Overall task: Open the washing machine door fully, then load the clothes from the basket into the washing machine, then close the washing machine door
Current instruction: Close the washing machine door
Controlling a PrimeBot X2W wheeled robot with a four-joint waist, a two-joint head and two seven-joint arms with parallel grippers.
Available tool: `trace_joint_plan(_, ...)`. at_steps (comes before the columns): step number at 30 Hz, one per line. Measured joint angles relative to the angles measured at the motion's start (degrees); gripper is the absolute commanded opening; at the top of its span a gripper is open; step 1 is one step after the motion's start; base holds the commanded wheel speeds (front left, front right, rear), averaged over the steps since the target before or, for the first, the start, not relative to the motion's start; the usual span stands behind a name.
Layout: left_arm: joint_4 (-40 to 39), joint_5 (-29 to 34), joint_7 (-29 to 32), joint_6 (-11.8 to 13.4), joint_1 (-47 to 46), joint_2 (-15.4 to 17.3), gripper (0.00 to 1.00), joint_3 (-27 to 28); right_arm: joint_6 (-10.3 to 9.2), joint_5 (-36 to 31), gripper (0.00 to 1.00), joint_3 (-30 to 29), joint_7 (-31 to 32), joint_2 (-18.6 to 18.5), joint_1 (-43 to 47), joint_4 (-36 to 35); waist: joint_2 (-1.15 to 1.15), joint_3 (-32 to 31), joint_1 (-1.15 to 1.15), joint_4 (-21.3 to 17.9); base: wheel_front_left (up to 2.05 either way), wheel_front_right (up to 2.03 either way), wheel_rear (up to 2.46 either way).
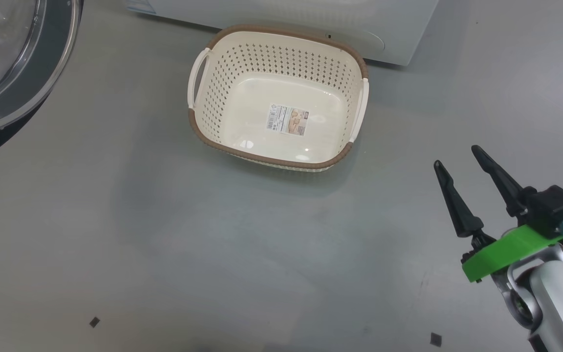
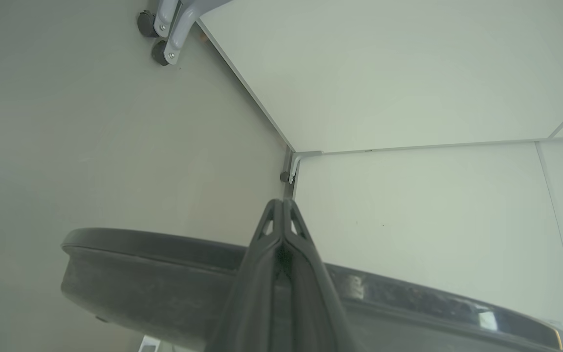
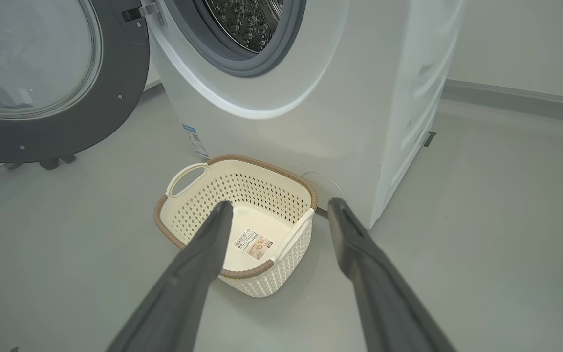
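The washing machine (image 3: 311, 122) stands with its door (image 3: 91, 122) swung open to the left, baring the steel drum (image 3: 247, 19). On the floor in front sits the basket (image 3: 271, 281), holding nothing but its label; the clothes are out of view. My right gripper (image 3: 279, 205) hovers open, near and to the right of the basket (image 1: 223, 83), with nothing between its fingers. In the head view it sits at the lower right (image 1: 456, 156). My left gripper (image 2: 281, 205) is shut, empty, its fingers crossing the door's black rim (image 2: 154, 274). The door (image 1: 61, 58) shows at the head view's upper left.
Grey floor surrounds the basket, with small dark marks (image 1: 94, 321) near me. White panels (image 2: 408, 73) and caster wheels (image 2: 159, 51) lie beyond the door in the left wrist view. A grey skirting (image 3: 516, 98) runs along the wall right of the machine.
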Motion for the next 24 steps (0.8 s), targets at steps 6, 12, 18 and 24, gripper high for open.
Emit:
trace_joint_plan(6, 0.35, 0.01, 2.09, -0.45, 0.02, 0.57, 0.0, -0.6, 0.0, -0.01, 1.0, -0.14, 0.0, 0.46, -0.2, 0.2, 0.0, -0.38, 0.0, -0.2, 0.0, 0.0, 0.0)
trace_joint_plan(12, 0.4, 0.01, 4.42, -0.53, 0.16, 0.92, 0.0, -1.25, 0.0, -0.02, 1.0, -0.16, 0.0, 1.03, -0.2, 0.4, 0.0, -1.11, 0.0, -0.38, 0.0, 0.0, 0.0)
trace_joint_plan(18, -0.35, 0.0, 8.67, -1.48, 1.2, 1.03, 0.0, -2.36, 0.0, -0.02, 1.0, -0.2, 0.0, 1.48, -0.2, 0.78, 0.0, -2.06, 0.0, -0.58, 0.0, 0.0, 0.0)
trace_joint_plan(24, -1.96, -0.12, 11.72, -1.56, 1.98, 0.15, 0.0, -3.56, 0.0, -0.01, 1.0, -0.25, 0.0, 2.22, -0.19, 1.4, 0.0, -3.14, 0.0, -0.76, 0.0, 0.0, 0.0)
